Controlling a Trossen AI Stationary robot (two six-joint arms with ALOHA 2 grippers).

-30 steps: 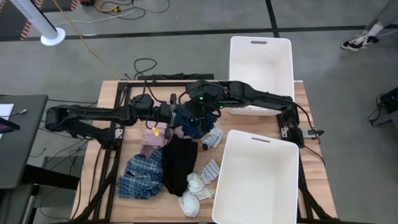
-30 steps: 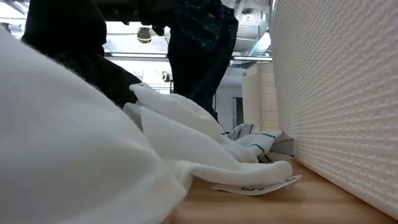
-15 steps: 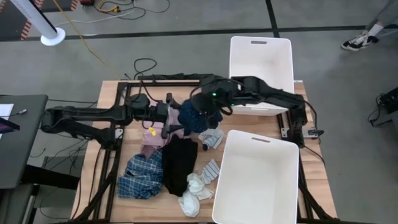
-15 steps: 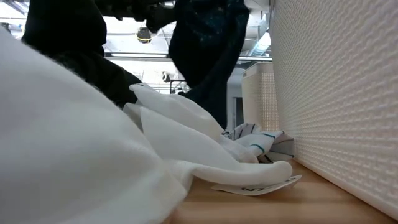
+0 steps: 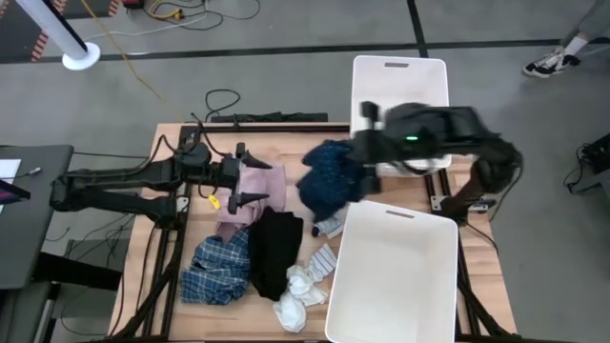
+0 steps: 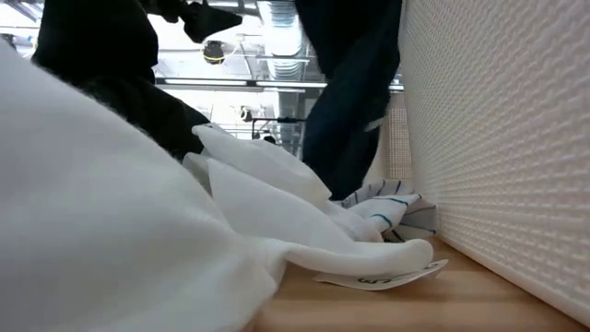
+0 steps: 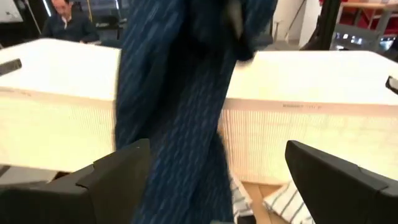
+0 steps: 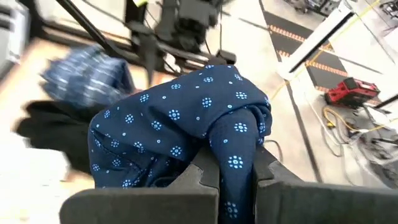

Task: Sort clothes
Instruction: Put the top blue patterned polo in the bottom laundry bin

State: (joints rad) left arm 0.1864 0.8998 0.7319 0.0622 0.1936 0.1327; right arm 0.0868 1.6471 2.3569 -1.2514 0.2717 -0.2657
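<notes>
A navy patterned garment (image 5: 329,183) hangs just left of the two white bins, with my right gripper (image 5: 356,157) shut on it. My left gripper (image 5: 250,183) stands open above the pink garment (image 5: 259,179), to the left of the navy one and apart from it; its wrist view shows the navy cloth (image 7: 180,112) hanging ahead of its spread fingers. On the table lie a black garment (image 5: 274,250), a blue plaid shirt (image 5: 214,272), white socks (image 5: 297,291) and striped socks (image 5: 326,259). My right gripper pinches a bunched fold of the navy garment (image 8: 235,163) between its two fingers (image 8: 270,177), several layers thick. The fingers come from the table's right side, slanting down. The cloth drapes over and hangs slack below them; whether its lower end (image 6: 336,180) touches the table is hidden.
One large white bin (image 5: 400,71) stands at the far right and another (image 5: 396,314) at the near right. In the low view the near bin's wall (image 6: 498,138) fills the right, with white cloth (image 6: 138,231) close in front. A person's shoe (image 5: 548,65) shows on the floor beyond.
My left gripper has opened, let go of the navy garment and drawn back toward the table's left edge. My right gripper has carried the garment toward the right edge, and the cloth has swung away from the pile and now hangs from that gripper alone.
</notes>
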